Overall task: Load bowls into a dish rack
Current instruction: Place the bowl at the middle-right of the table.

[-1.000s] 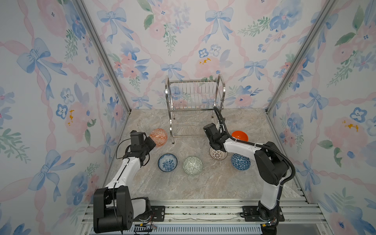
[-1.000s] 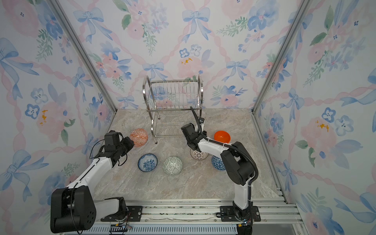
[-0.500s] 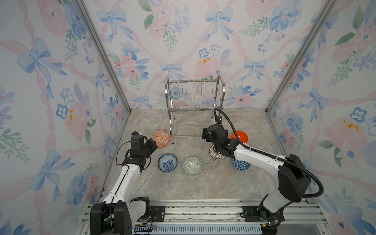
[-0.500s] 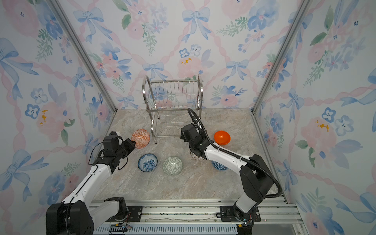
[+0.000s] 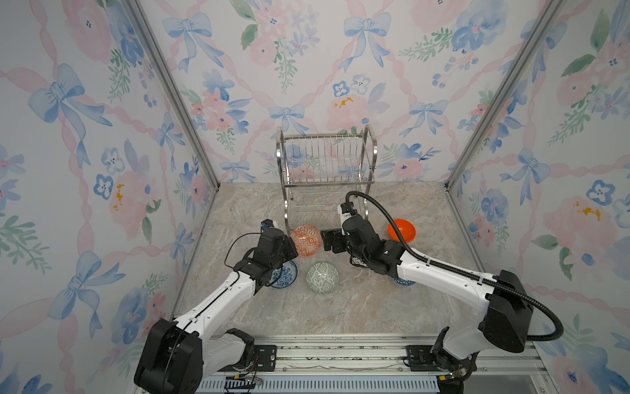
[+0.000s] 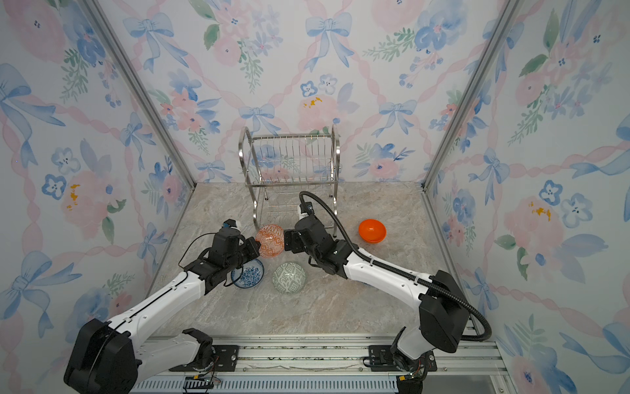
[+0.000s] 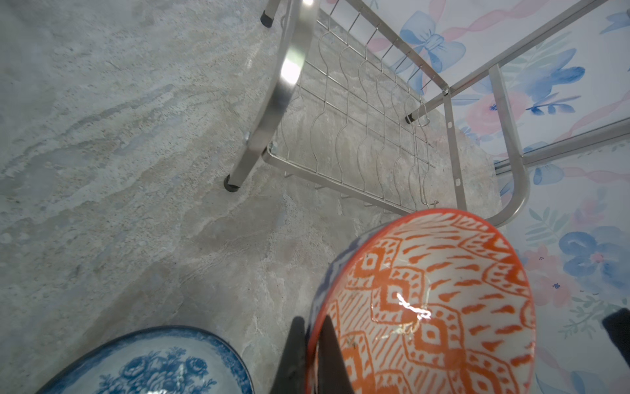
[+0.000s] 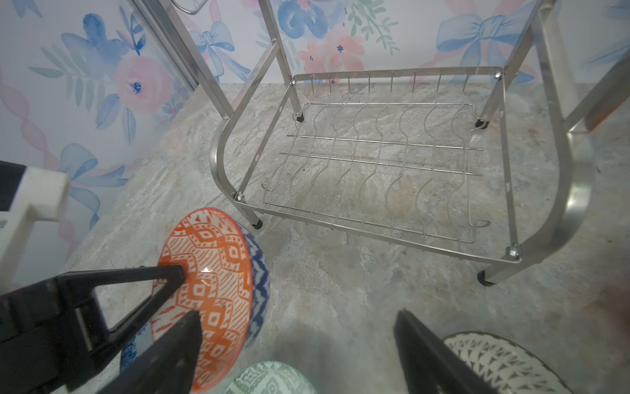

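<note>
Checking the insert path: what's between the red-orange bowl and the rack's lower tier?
Only bare marble tabletop between the red-orange bowl and the dish rack; see the right wrist view.

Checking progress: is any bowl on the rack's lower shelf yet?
No, the rack's lower shelf shows only bare wires in the right wrist view.

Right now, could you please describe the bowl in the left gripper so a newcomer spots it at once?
Find the steel dish rack at the back; look in front of its lower tier. There the left gripper pinches the red-orange patterned bowl by its rim: the only bowl on edge, orange diamonds inside, blue outside.
</note>
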